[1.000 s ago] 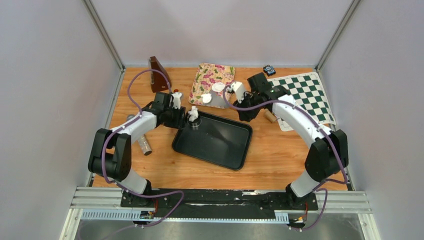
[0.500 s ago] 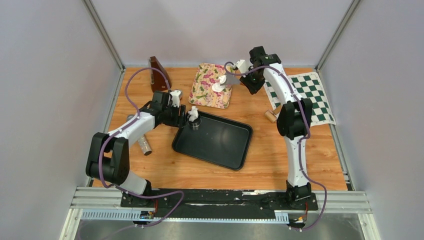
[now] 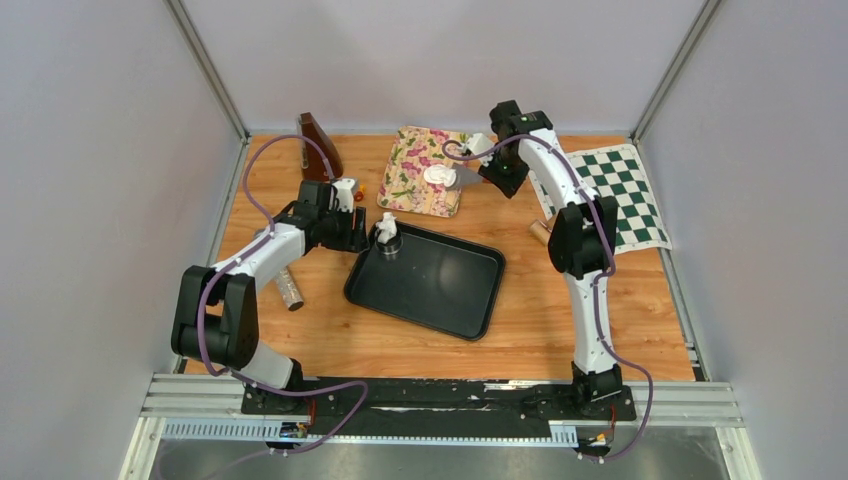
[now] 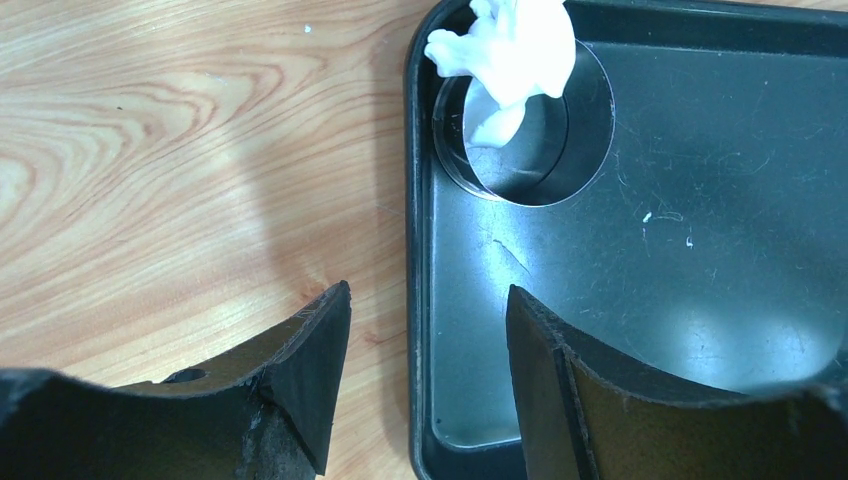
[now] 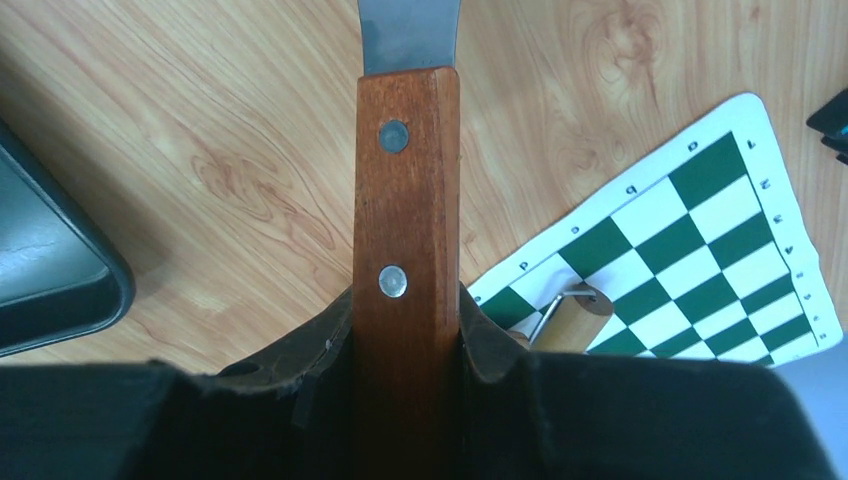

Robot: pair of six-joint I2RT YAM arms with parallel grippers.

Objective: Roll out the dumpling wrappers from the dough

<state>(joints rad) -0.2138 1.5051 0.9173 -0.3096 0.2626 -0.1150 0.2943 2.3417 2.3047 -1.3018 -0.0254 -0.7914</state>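
Straddling the far-left corner of the black tray [image 4: 650,300], my left fingers [image 4: 310,350] stand wide apart and hold nothing: one is over the bare wood of the table [image 4: 150,150], the other over the tray floor, with the tray's rim running between them. Just beyond them, inside that corner, the metal ring cutter [image 4: 452,160] stands on the tray. An irregular lump of white dough [image 4: 515,45] is draped over the ring's far edge and hangs partly down inside it.

My right fingers [image 5: 310,360] are closed tight on the wooden handle of a scraper [image 5: 405,200], gripping it from both sides. Its grey blade [image 3: 462,178] points left toward the floral mat [image 3: 415,165] at the far side of the table. A white wrapper [image 3: 437,174] sits at the blade's tip, over the mat's right part. I cannot tell whether it rests on the blade or on the mat. To my right the green-and-white chessboard mat [image 5: 700,250] lies flat on the table.
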